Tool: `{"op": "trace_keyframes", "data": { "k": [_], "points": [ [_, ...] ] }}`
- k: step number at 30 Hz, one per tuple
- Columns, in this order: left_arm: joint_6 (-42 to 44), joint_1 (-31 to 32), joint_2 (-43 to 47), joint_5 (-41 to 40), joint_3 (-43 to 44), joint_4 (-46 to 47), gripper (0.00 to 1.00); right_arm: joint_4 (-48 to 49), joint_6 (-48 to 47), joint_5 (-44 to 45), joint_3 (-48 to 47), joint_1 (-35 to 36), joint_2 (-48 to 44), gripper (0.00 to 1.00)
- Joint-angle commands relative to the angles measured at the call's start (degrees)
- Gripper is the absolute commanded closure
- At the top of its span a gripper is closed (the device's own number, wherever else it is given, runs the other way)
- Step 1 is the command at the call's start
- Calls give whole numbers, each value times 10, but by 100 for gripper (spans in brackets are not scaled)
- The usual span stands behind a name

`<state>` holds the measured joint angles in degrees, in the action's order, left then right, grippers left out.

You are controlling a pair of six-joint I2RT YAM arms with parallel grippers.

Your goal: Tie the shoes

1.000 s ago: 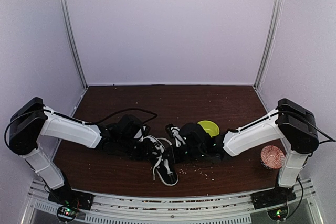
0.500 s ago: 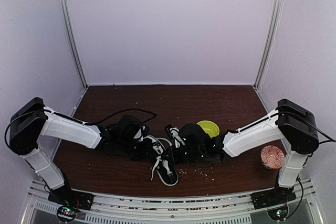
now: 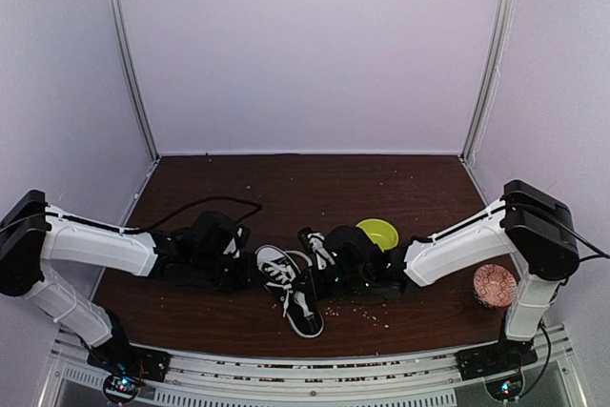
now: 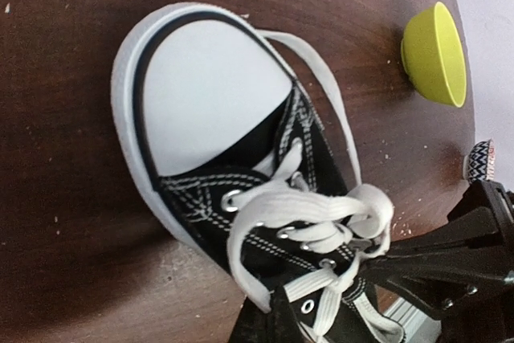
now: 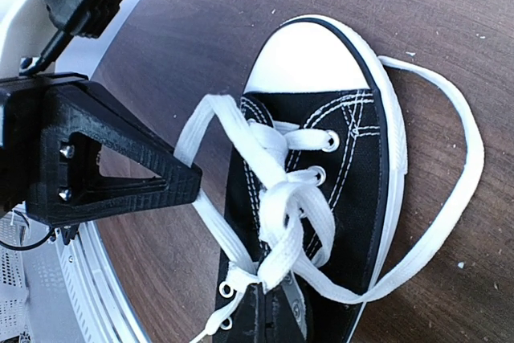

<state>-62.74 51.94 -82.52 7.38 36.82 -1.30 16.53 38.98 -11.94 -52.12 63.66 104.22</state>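
The black sneaker [image 3: 297, 295] with a white toe cap lies on the table between my two grippers. It also shows in the left wrist view [image 4: 209, 94] and the right wrist view [image 5: 321, 62]. Its white laces [image 5: 281, 198] are crossed over the tongue. My left gripper [image 3: 245, 269] is shut on one lace strand [image 4: 241, 275], which is held loosely out to the shoe's left side. My right gripper [image 3: 316, 267] is shut on the crossed strands [image 5: 277, 267] near the shoe's top eyelets. A long slack lace loop [image 5: 462, 174] lies on the table beside the sole.
A yellow-green bowl [image 3: 378, 232] sits just behind the right gripper and shows in the left wrist view [image 4: 438, 54]. A patterned bowl [image 3: 494, 285] stands at the right by the right arm's base. Crumbs [image 3: 357, 310] lie scattered near the shoe.
My left arm has drawn back to the left with its lace, leaving the strand loose and uncovering the toe cap. The right gripper has stayed nearly still.
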Motion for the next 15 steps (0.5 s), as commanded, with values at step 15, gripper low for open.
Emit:
{"op": "trace_keyframes", "data": {
  "k": [15],
  "points": [
    [157,-105,133,-85,-22,-220,100,-4,-2,4,6,5,-6,100]
  ]
}}
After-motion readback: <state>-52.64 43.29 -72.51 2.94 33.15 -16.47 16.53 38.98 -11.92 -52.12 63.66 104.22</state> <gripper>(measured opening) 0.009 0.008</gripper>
